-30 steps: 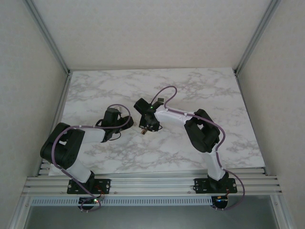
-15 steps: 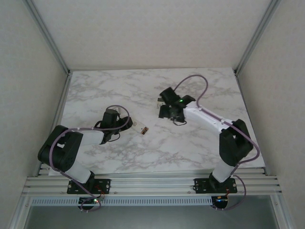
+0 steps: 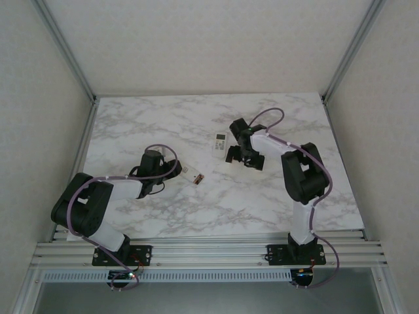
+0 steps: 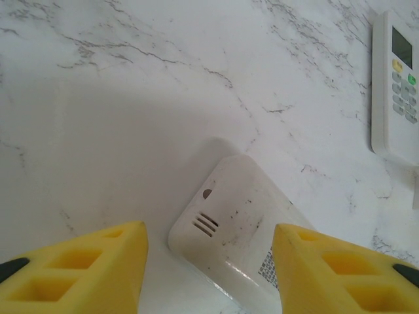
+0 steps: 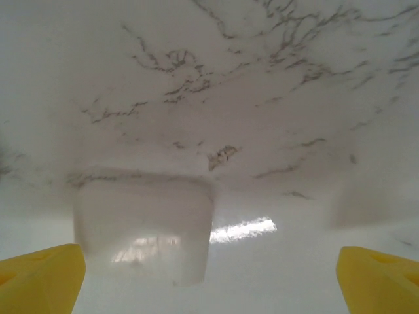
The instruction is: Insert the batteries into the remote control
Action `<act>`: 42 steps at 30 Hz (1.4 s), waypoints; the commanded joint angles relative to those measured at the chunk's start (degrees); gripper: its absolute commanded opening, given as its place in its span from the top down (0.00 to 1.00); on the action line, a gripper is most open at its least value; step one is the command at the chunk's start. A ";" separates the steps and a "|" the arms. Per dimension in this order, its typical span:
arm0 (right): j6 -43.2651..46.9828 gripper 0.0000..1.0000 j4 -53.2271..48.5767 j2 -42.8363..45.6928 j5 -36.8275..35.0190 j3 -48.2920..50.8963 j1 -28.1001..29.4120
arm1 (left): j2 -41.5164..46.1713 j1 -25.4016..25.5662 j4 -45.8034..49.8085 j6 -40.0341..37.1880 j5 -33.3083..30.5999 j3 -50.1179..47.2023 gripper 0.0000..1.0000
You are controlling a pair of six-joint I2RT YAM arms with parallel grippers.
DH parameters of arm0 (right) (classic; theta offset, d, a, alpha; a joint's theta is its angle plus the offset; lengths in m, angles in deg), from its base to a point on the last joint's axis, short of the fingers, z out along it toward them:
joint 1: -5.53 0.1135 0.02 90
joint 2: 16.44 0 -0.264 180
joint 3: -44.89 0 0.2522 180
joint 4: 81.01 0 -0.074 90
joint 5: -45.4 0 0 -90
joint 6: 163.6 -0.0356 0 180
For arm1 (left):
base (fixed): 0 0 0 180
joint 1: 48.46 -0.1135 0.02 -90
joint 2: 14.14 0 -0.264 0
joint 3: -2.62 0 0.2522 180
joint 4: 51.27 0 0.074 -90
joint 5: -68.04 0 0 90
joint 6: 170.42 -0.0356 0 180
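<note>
The near part of the remote control (image 4: 229, 226) is cut off at the bottom of the left wrist view, and one side of it slips behind a yellow finger (image 4: 308, 248). The left gripper (image 4: 209, 261) has its fingers about half apart with the remote control between them. A bit of table (image 4: 131, 78) shows beside the other finger, so I cannot tell if it is squeezing. In the top view the remote control lies near the middle of the table, poking out from the left gripper. Its far end has a tiny dark and reddish spot (image 3: 199, 178), too small to tell if that is the batteries. In the right wrist view a pale piece (image 5: 141, 229) lies flat on the table, so blurry that I cannot tell what it is. It looks square with round corners, a bit see-through and shiny. The right gripper (image 5: 209, 281) is spread wide with nothing in it, and its yellow tips peek in at the bottom corners. The table is smooth and white like stone, with grey wiggly lines. The remote control is white plastic, back side up, with a round corner, three little slits, a small hole and some dark specks. A second remote (image 4: 395, 85) lies apart from it, face up, with a little screen and small buttons, one side cut off by the picture edge.
</note>
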State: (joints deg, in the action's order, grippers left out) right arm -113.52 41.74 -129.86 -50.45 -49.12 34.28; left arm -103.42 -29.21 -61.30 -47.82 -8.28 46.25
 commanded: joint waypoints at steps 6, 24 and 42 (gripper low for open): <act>-2.42 0.08 -1.85 -4.85 1.44 -4.65 0.19 | 1.43 -0.33 -0.47 -0.35 -1.27 -0.38 0.48; -13.57 0.41 -3.41 -7.69 4.47 -5.45 1.79 | 1.26 -0.35 -0.01 -0.68 -2.40 -0.20 0.48; -67.32 0.47 3.57 4.15 19.58 11.87 15.29 | 3.77 -0.28 1.06 -1.17 -4.26 -0.54 0.49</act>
State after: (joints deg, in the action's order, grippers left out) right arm -167.02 43.07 -123.98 -36.39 -38.28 45.91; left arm -101.87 -29.21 -60.79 -47.88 -10.36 46.25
